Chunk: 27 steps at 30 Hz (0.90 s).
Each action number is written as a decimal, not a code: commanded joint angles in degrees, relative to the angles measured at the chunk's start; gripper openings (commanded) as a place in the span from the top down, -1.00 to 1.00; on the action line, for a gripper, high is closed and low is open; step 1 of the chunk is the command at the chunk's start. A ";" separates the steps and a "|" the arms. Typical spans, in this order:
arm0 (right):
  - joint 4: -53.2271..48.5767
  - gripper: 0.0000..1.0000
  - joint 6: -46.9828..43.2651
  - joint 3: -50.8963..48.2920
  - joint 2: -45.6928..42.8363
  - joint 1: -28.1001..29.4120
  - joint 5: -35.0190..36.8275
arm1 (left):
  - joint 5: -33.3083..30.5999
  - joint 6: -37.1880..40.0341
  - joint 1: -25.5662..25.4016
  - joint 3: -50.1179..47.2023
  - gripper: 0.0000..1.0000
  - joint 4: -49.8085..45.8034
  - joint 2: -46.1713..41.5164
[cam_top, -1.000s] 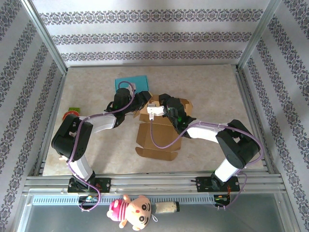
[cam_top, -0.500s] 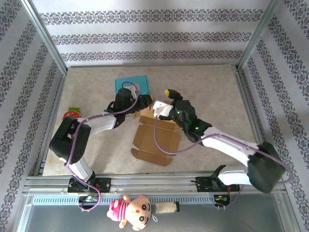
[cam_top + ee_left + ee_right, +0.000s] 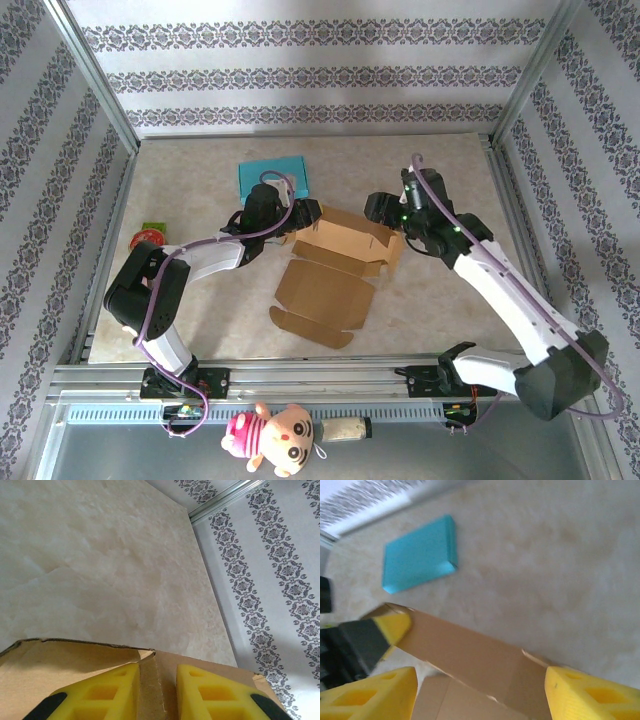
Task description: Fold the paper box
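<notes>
Under the left pincer (image 3: 304,214), the box (image 3: 342,243) corner hides.

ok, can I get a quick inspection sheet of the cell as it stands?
Surface: beige marbled table, no spills seen.
Job's things: paper box, part folded; near flaps lie flat, rear walls are raised.
Clutter: teal pad behind the box; red-and-green item at the left edge; plush toy in front of the rail.
Grippers: left gripper pinching a box wall; right gripper open above the rear wall, contact unclear.
Cables: purple cables run along both arms; no snag on the box seen.
Surroundings: patterned walls, aluminium frame.
</notes>
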 commanded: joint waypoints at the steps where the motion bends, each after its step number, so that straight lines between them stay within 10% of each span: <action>1: -9.49 -0.36 11.19 2.30 3.33 -0.94 -3.05 | -1.24 2.35 -0.87 0.67 0.50 -2.68 -2.02; 27: 6.20 0.41 21.41 -6.66 9.71 -0.12 -5.52 | -2.29 3.55 -2.05 0.36 0.44 -1.14 -2.87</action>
